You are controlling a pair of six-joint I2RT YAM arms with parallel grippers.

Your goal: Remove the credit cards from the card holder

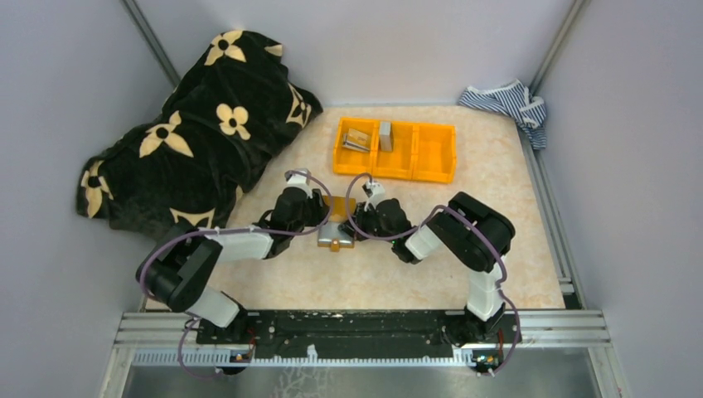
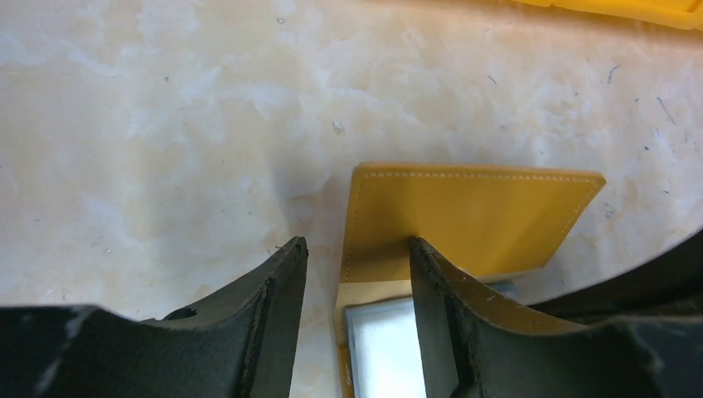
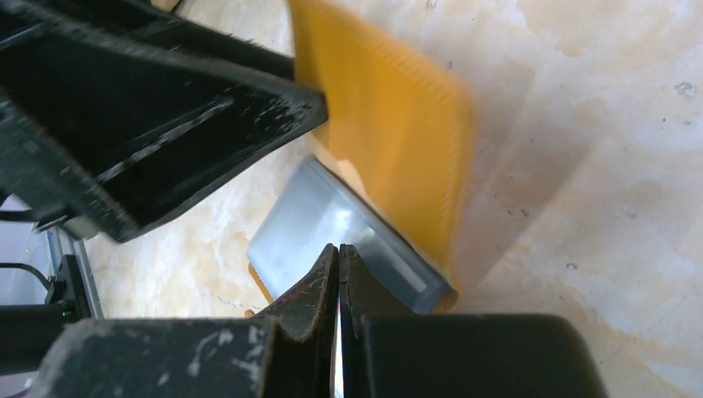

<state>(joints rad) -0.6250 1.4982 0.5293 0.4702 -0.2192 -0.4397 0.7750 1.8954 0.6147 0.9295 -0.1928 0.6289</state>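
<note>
The pale, marbled cream bench [image 1: 497,249] bears four things. A black plush blanket with cream flower prints [image 1: 207,133] lies heaped over its far left corner. An orange plastic three-compartment bin [image 1: 435,151] sits at the far middle. A blue-and-white striped cloth [image 1: 506,104] is bunched in the far right corner. A small orange-tan folding card holder [image 1: 335,228] lies opened near the middle, its grey-blue inside showing.

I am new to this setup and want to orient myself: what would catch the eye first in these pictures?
First, the big black blanket with cream flowers, heaped at the far left. Next, the bright orange bin at the far middle. At the centre, the open left claw and the shut right claw meet over the unfolded card holder.
</note>
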